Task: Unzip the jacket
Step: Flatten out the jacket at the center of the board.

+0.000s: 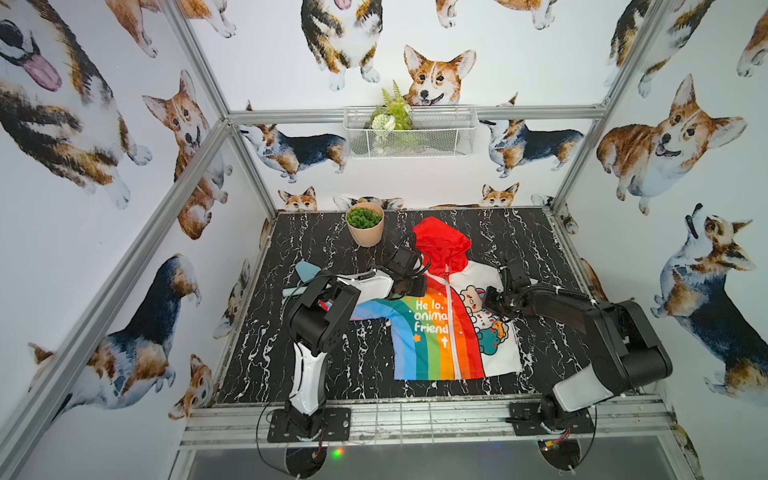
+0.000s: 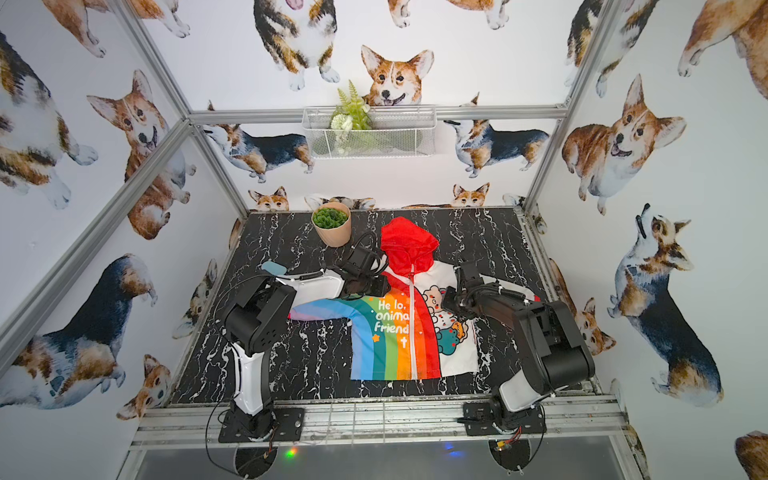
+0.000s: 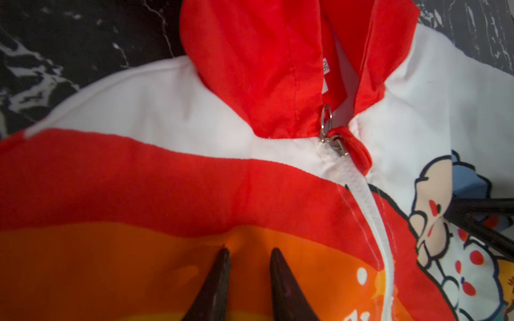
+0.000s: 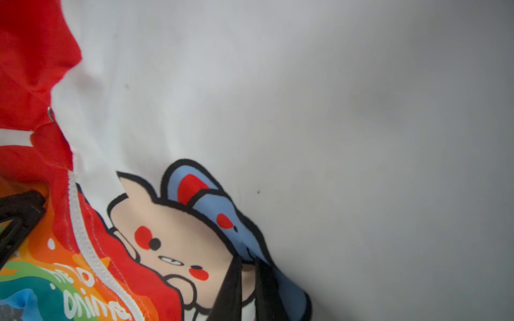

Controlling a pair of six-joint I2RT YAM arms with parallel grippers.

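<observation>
One basket [image 1: 436,139] holds greenery [image 1: 392,110]; pot [image 1: 368,236] near jacket [image 1: 428,332] holds succulent [image 1: 363,217].

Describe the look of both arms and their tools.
Both the left arm and right arm pair glossy white shells with boxy black joints and loose black cables. The left tool and right tool have dark, tapered, pointed fingers.

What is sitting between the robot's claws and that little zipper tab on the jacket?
Nothing visible. The zipper pull lies bare at the collar of the jacket; the left gripper and right gripper are each over cloth lower down, one on each half.
</observation>
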